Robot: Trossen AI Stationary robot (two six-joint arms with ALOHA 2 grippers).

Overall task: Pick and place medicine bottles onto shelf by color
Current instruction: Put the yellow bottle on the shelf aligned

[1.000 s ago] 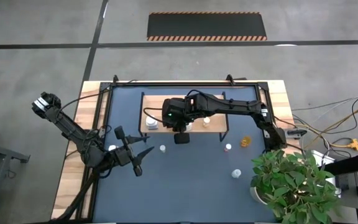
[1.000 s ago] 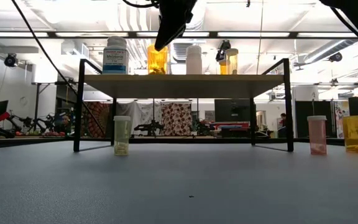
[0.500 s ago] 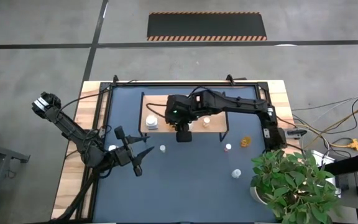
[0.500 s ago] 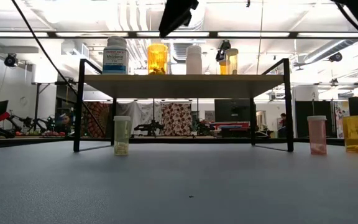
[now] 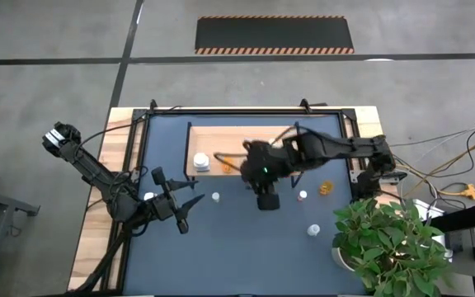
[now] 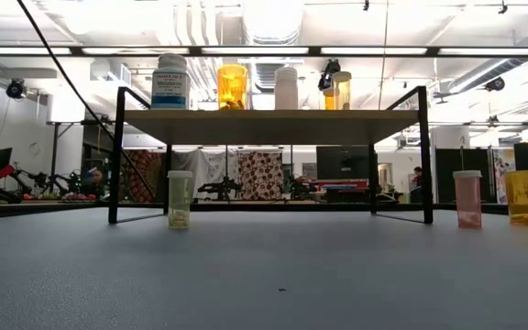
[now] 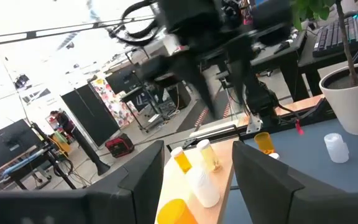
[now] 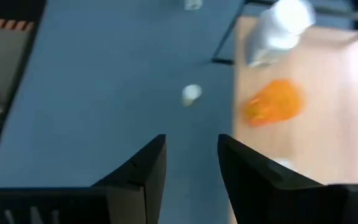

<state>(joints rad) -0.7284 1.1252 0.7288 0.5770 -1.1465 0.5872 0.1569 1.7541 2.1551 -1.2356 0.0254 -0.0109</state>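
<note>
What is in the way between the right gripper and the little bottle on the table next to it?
Nothing I can see. The right gripper, open and empty, hangs beside the shelf, and only bare blue tabletop lies between it and the pale-capped bottle. The left gripper waits farther left.

Shelf (image 6: 273, 115): pale wood board, matt, fine grain; thin black metal frame, satin sheen on the legs.

Tabletop (image 6: 264, 275): dark blue, matt, faintly pebbled up close (low view shows the texture best). Border (image 5: 126, 157) is bare light wood.

Amber bottle (image 6: 232, 87) on the shelf: translucent glossy plastic, light passing through. White bottle (image 6: 170, 82) beside it: opaque plastic with a paper label.

Right gripper (image 8: 191, 171) fingers (image 8: 143, 171): dark, smooth, dull plastic look. Left gripper (image 7: 197, 180) looks alike.

Plant pot (image 7: 356, 102): white, smooth, matt.
</note>
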